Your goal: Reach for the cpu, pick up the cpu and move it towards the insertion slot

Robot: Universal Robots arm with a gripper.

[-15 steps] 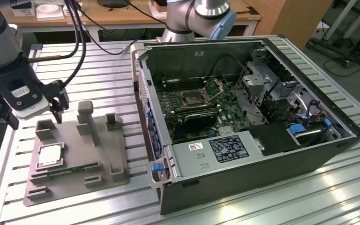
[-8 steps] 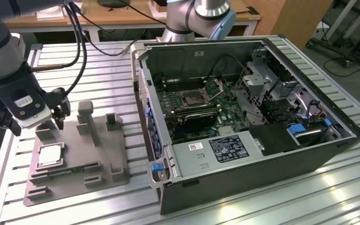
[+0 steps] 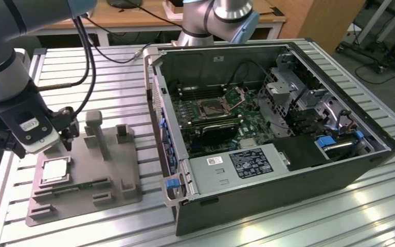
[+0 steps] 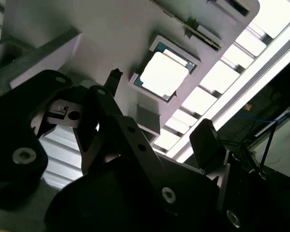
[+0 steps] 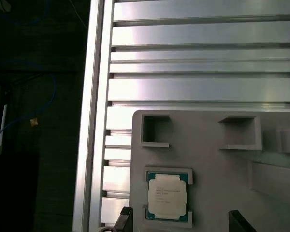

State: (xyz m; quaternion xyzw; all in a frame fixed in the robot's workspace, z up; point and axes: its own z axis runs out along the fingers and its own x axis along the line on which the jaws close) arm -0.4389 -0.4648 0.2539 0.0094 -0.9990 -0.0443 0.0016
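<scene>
Gripper (image 3: pixel 66 135) status: my fingers (image 5: pixel 125 218) are spread wide and hold nothing. In both wrist views the two tips stand one on either side of the cpu (image 5: pixel 167 195), clear of it, with the gap between them wider than the chip.

Location of the cpu (image 3: pixel 55 170): it lies flat, metal top up, in a square recess of the grey plastic fixture (image 3: pixel 115 175). That recess is near the fixture edge that runs along the worktop (image 3: pixel 115 67) edge at the exterior view's left. In the first wrist view the pale lid carries several short lines of dark print, and a green border shows around it. In the second wrist view the cpu (image 4: pixel 164 73) reflects bright light.

Location of the insertion slot (image 3: pixel 213 108): it sits on the green board inside the open computer case (image 3: pixel 362 170), well apart from the fixture. The case stands toward the worktop's edge at the exterior view's right. The slot's hinged metal plate (image 3: pixel 237 95) stands raised.

Other items: a green memory stick (image 3: pixel 81 186) lies in a long recess just beside the cpu. A dark printed label (image 3: pixel 250 162) covers the grey power unit near the case's front edge, with a small white sticker (image 3: pixel 213 161) just beside it. A white label (image 3: pixel 29 125) is fixed to my wrist housing.
</scene>
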